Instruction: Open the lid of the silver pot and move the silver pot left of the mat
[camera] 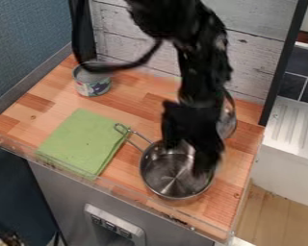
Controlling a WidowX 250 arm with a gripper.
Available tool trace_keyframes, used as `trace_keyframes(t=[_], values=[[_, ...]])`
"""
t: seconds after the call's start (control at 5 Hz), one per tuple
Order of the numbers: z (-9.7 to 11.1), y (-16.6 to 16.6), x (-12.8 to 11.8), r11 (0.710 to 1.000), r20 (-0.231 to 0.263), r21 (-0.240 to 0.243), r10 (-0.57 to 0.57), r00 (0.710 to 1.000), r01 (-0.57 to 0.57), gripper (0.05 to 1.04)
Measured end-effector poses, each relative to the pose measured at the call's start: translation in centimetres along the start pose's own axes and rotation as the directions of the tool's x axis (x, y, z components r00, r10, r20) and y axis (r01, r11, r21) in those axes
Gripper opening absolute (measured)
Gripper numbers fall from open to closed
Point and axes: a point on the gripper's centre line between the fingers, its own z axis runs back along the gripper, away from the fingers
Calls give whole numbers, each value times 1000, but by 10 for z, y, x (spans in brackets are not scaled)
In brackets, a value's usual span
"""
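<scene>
The black gripper [186, 156] hangs over the far side of the silver pot [173, 180], its fingers apart and blurred, one near the far rim and the other lower over the pot's inside. The pot stands upright and uncovered at the front right of the counter, its looped handle pointing to the upper left. Partly hidden behind the arm, a round silver piece that looks like the lid [229, 120] shows at the back right. A folded green mat [84, 143] lies flat to the left of the pot, near the end of its handle.
An open tin can [92, 81] stands at the back left of the wooden counter [131, 103], near the dark cable. A low clear barrier [111, 185] runs along the front edge. Behind the counter rises a pale plank wall [247, 62].
</scene>
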Motion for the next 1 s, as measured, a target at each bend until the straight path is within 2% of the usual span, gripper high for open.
trace_keyframes(t=[0.4, 0.6, 0.8, 1.0], values=[[-7, -34, -2, 996, 23, 20, -83, 996, 82, 1000], [7, -36, -4, 994, 66, 74, -84, 994, 79, 1000], [22, -29, -6, 992, 98, 124, -38, 995, 26, 1000], [24, -29, -8, 992, 97, 122, -25, 995, 13, 1000]])
